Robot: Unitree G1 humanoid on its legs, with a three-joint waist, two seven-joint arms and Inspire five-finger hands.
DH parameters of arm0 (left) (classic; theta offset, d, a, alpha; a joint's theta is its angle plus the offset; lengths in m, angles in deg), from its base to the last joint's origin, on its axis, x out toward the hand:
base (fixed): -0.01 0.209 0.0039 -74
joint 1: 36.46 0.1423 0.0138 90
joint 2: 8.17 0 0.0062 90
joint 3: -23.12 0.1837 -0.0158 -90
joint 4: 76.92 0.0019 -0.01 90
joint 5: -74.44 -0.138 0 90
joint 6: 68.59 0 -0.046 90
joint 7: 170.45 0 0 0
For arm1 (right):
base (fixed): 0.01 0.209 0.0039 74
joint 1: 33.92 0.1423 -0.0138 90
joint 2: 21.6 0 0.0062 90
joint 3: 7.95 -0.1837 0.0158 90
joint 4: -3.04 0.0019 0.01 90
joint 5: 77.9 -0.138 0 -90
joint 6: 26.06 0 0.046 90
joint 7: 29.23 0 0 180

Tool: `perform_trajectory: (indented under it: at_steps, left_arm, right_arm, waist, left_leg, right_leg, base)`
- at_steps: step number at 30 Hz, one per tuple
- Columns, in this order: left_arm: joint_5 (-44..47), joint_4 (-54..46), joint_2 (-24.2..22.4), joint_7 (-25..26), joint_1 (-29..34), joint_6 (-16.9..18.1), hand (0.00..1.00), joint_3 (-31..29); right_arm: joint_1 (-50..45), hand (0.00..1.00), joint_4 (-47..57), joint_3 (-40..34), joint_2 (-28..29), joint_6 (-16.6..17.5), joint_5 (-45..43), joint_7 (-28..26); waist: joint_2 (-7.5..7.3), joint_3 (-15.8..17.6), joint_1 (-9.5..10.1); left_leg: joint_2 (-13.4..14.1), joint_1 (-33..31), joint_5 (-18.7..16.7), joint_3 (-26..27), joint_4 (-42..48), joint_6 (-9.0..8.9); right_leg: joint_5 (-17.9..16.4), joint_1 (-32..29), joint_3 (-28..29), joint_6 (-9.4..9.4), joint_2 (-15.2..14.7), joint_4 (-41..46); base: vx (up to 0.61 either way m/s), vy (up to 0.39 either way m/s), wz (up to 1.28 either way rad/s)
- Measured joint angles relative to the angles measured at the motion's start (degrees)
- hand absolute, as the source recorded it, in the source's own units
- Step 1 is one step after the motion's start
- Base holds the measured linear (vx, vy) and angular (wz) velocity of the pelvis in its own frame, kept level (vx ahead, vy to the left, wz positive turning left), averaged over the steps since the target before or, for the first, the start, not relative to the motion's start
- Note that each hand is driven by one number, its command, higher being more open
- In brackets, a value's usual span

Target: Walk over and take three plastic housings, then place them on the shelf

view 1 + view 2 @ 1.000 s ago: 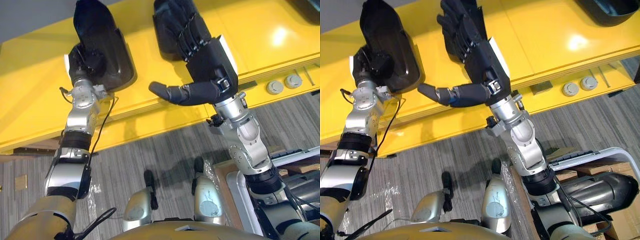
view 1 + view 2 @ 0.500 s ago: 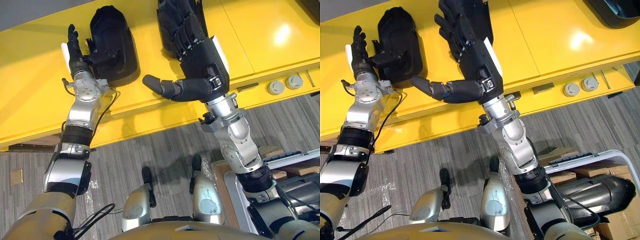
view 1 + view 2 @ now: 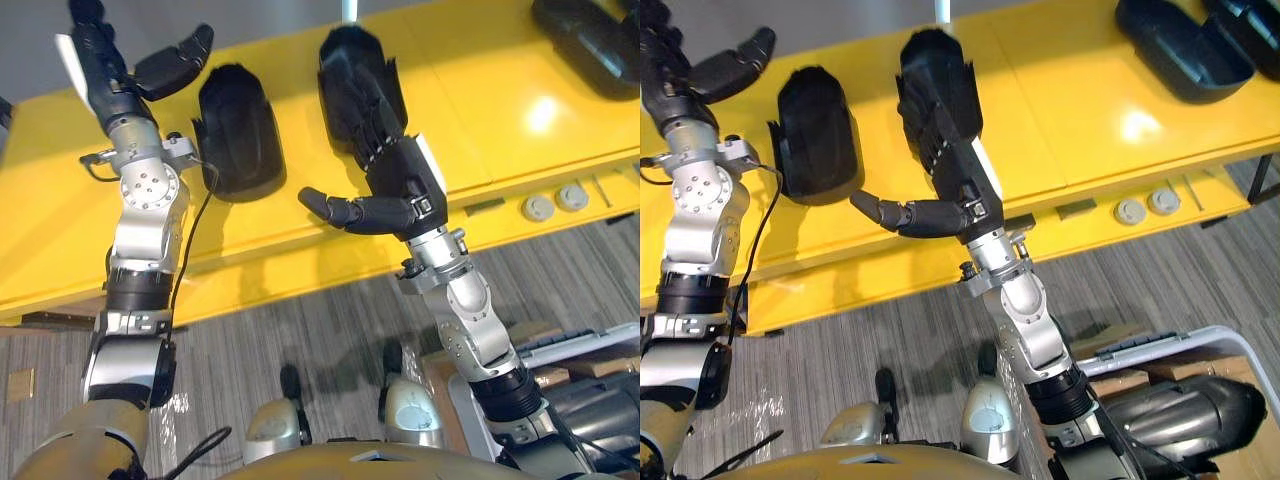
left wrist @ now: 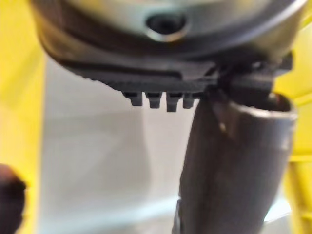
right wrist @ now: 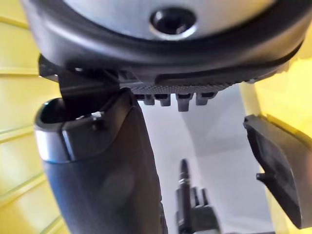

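The left robot hand [image 3: 100, 65] is hanging spread open above the yellow shelf [image 3: 480, 110], thumb out and holding nothing, just beside one black housing [image 3: 238, 135]. The right robot hand [image 3: 400, 175] is reaching with straight fingers over the near end of a second housing [image 3: 350, 75], its thumb pointing sideways, gripping nothing. Both housings are lying side by side on the shelf. Another housing [image 3: 590, 45] is lying well apart at the far right, and two round discs [image 3: 537, 207] are sitting on the lower ledge.

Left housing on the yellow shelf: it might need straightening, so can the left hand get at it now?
Probably yes. The left hand is open and hovers just beside the housing, with nothing between them; the right hand lies over the other housing.
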Motion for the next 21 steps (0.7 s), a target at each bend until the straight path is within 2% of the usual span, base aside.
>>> perform_trajectory:
  at_steps: [2,5,7,8,10,11,13,14,21]
  left_arm:
    - [0.03,-5.34,-0.72,0.48,3.91,1.68,1.0,-1.84]
    - [-0.01,-12.03,-5.05,0.81,11.84,3.2,1.0,-5.03]
    - [-0.11,-17.37,-10.16,0.82,22.87,4.16,1.0,-5.74]
    - [-0.29,-18.46,-11.68,0.67,26.1,4.47,1.0,-5.67]
    - [-0.45,-21.66,-16.92,-1.14,36.63,5.24,1.0,-5.44]
    - [-0.41,-22.12,-17.86,-1.83,38.87,5.35,1.0,-5.39]
    - [0.27,-22.76,-19.47,-4.64,44.23,6.51,1.0,-4.87]
    - [4.67,-23.74,-21.76,-19.68,50.39,13.49,1.0,-1.11]
    - [4.83,-23.72,-21.79,-19.67,50.4,13.52,1.0,-0.87]
  right_arm:
    - [-1.2,1.0,-0.82,-0.75,-0.07,-0.06,1.44,0.12]
    - [-3.0,1.0,-1.28,-2.0,-0.3,-0.5,3.78,0.96]
    - [-5.67,1.0,-1.26,-3.53,-0.23,-0.82,4.59,1.85]
    - [-6.64,1.0,-1.25,-3.97,-0.17,-0.91,4.58,2.22]
    - [-9.86,1.0,-1.23,-6.28,-0.13,-1.3,4.58,3.53]
    - [-10.62,1.0,-1.23,-6.92,-0.07,-1.3,4.58,3.77]
    - [-12.59,1.0,-1.1,-9.04,0.17,-1.3,4.57,4.7]
    - [-17.32,1.0,0.77,-14.09,3.39,1.45,4.69,8.81]
    - [-17.44,1.0,0.77,-14.08,3.39,1.45,4.58,8.68]
  waist:
    - [0.02,-1.45,0.08]
    - [0.44,-3.43,0.9]
    - [0.63,-5.22,1.52]
    - [0.55,-5.7,1.91]
    - [-0.16,-6.21,2.83]
    - [-0.36,-6.33,2.98]
    - [-0.89,-6.63,3.76]
    - [-2.06,-8.97,4.19]
    - [-2.08,-8.98,4.17]
  left_leg:
    - [0.01,1.26,-0.15,0.21,0.01,-0.09]
    - [0.09,2.55,-0.76,0.14,0.06,0.01]
    - [0.46,2.53,-1.19,-0.27,0.26,-0.14]
    - [0.5,2.48,-1.19,-0.27,0.26,-0.14]
    - [0.77,2.27,-1.24,-0.78,0.2,-0.3]
    - [0.76,2.12,-1.24,-0.78,0.19,-0.31]
    - [0.77,1.63,-1.17,-0.78,0.22,-0.41]
    - [0.91,1.31,-0.26,-0.14,0.1,-0.49]
    - [0.9,1.23,-0.24,-0.23,0.35,-0.47]
  right_leg:
    - [0.0,1.78,-0.49,0.0,-0.01,-0.62]
    - [0.11,4.06,-1.27,0.22,0.02,-1.9]
    - [0.17,5.2,-2.43,0.38,0.04,-2.84]
    - [0.18,5.25,-2.56,0.4,0.07,-2.93]
    - [0.09,5.81,-3.76,0.41,0.14,-2.97]
    - [0.06,5.88,-4.2,0.39,0.13,-2.98]
    - [0.05,5.9,-5.03,0.37,0.12,-2.98]
    - [0.09,5.86,-5.42,0.39,0.03,-2.96]
    - [0.13,5.87,-5.42,0.4,0.02,-2.95]
  base:
    - [0.05,0.006,0.04]
    - [-0.01,0.006,0.08]
    - [-0.04,-0.008,0.15]
    - [-0.02,-0.007,0.11]
    - [-0.03,-0.007,0.24]
    - [-0.03,-0.004,0.31]
    - [-0.03,0.004,0.18]
    - [-0.01,0.003,0.05]
    - [0.0,0.0,0.0]
